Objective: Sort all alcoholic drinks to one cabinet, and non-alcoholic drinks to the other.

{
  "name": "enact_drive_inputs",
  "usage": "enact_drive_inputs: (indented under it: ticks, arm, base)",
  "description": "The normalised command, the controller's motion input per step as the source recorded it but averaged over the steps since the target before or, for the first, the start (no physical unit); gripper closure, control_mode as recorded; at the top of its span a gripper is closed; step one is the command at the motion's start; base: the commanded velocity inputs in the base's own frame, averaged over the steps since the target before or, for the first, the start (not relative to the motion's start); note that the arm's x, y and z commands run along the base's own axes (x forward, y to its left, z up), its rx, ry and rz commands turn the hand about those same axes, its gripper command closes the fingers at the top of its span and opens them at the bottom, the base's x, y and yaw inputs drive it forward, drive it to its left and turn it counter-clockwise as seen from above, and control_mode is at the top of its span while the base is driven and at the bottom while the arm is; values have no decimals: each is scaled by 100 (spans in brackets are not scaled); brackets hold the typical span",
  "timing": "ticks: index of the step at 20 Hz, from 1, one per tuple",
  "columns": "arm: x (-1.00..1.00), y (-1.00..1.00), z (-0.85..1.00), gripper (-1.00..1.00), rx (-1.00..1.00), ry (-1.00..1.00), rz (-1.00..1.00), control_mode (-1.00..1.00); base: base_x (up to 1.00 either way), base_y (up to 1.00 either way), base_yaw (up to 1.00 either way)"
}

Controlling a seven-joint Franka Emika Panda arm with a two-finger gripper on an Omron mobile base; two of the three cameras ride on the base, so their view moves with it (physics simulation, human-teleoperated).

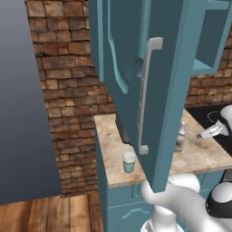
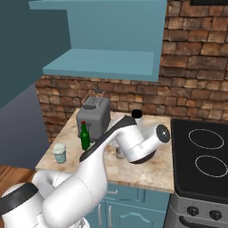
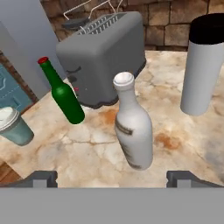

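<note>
The claw (image 3: 112, 177) stands wide, holding nothing, before the cream bottle (image 3: 132, 127) just beside the toaster (image 3: 103, 57).

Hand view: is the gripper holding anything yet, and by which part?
Nothing is held. The gripper is open, its fingertips apart and still short of the cream-white bottle, not touching it.

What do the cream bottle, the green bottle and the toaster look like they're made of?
Cream bottle: probably glazed ceramic or opaque glass, with a smooth surface and soft sheen. Green bottle: likely glass, judging by its deep glossy green and bright highlights; its red cap's material is unclear. Toaster: grey with a matte finish, either brushed metal or plastic.
</note>
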Motion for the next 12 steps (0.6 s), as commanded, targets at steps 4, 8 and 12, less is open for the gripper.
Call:
enact_drive_inputs:
  ticks: [4,8,12]
  arm:
    - [13,-10,-40,-100,1,-17,26,-100]
    - [20,-1,-28,-100,1,-17,23,-100]
    - [12,1,-9,-100,3,-12,6,-100]
  base:
    - [0,0,0]
    - [0,0,0]
    - [0,0,0]
